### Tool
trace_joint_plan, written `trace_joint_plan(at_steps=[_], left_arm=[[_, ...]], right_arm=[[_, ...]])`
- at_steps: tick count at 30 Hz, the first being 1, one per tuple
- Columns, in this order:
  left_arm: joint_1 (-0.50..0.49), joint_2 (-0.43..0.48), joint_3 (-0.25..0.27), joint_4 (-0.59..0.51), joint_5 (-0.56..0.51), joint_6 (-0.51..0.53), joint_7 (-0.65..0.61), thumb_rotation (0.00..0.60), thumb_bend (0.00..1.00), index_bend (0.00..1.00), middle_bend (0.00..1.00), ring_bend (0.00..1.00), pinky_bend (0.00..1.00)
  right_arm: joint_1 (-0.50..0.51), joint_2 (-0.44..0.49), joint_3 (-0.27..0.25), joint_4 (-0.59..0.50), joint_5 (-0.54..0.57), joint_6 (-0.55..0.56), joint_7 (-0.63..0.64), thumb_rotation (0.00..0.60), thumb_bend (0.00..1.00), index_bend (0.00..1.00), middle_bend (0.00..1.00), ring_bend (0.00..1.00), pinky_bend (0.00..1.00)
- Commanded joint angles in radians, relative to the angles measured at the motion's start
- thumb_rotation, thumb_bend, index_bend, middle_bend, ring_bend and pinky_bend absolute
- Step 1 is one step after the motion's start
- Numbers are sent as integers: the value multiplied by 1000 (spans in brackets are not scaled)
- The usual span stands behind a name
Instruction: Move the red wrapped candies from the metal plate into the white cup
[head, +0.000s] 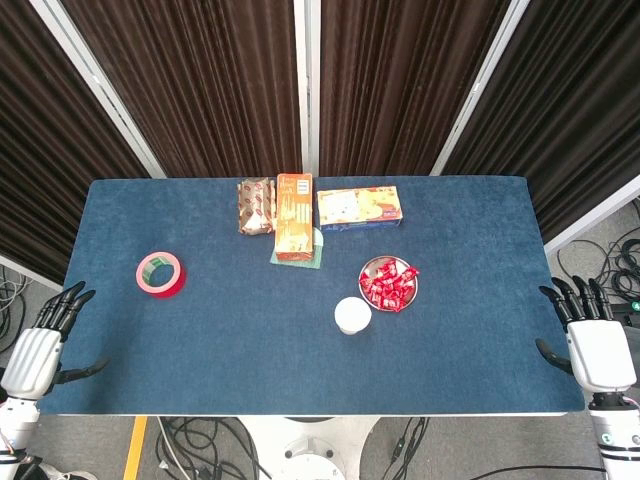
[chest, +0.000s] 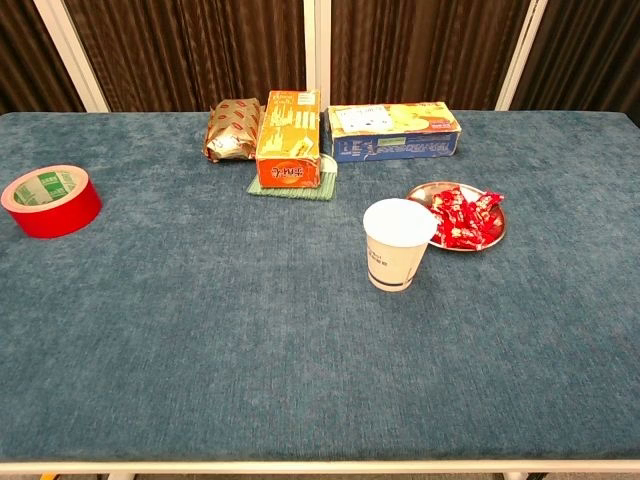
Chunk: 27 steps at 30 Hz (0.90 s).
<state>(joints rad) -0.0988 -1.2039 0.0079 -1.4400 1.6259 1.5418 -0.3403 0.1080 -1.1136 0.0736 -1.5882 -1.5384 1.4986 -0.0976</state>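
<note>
Two robot hands, white-backed with black fingers

The left hand (head: 40, 345) has a glossy white shell over its back, ribbed with shallow grooves, and slim black fingers (head: 68, 300) with a black thumb on the side. The right hand (head: 590, 340) has a smoother, boxier white back plate, the same black fingers (head: 578, 297) and black thumb. Below each sits a white wrist section with a dark seam. Only the head view shows them.
</note>
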Motion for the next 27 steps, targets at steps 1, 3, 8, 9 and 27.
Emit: trace_joint_plan(at_steps=[1, 3, 8, 9, 27], left_arm=[[1, -3, 2, 2, -1, 1, -5, 600, 142, 126, 75, 34, 111], [5, -4, 6, 1, 4, 7, -5, 600, 142, 126, 75, 34, 111], [11, 4, 12, -9, 10, 17, -3, 600, 142, 126, 75, 34, 111], [11, 6, 12, -11, 9, 16, -3, 600, 142, 126, 75, 34, 111], [6, -26, 22, 6, 28, 15, -7, 600, 141, 126, 75, 34, 111]], right_arm=[[-2, -3, -4, 2, 3, -4, -3, 600, 148, 167, 120, 0, 0], [-5, -5, -9, 6, 5, -7, -4, 600, 149, 166, 120, 0, 0], [-12, 1, -11, 7, 7, -1, 0, 600, 149, 165, 121, 0, 0], [-14, 4, -10, 5, 7, 2, -1, 600, 149, 165, 122, 0, 0], [74, 41, 57, 7, 84, -104, -139, 600, 149, 148, 142, 258, 459]])
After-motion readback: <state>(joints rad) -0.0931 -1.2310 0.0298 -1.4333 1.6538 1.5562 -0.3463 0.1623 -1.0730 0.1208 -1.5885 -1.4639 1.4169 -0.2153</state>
